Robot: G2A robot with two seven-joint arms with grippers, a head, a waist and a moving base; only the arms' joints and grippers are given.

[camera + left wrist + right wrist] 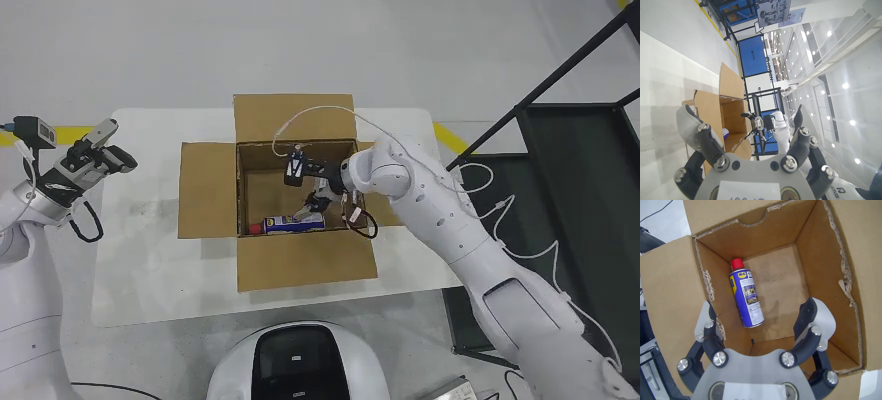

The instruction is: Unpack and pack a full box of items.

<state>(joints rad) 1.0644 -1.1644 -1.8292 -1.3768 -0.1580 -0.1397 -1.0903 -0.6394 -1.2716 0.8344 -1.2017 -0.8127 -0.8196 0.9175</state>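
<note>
Box (205,190) sits mid-table, flaps out. One item on its floor: a can (747,298) lying on its side along the 6 o'clock wall, red cap toward 9 o'clock.

Right gripper (757,308) hangs in the box mouth above the can, fingers spread, nothing between them. Left gripper (116,146) is parked well out at 9 o'clock of the box, also spread and empty.

Handling, my guess:
- Metal can, so it's stiff and will take a firm squeeze.
- Glossy round body, likely to roll or slip.
- Weight unknown, probably moderate.
- Best hold is across the body at mid-length, not the cap.
- The wall crowds one side, so a finger has little room there.
</note>
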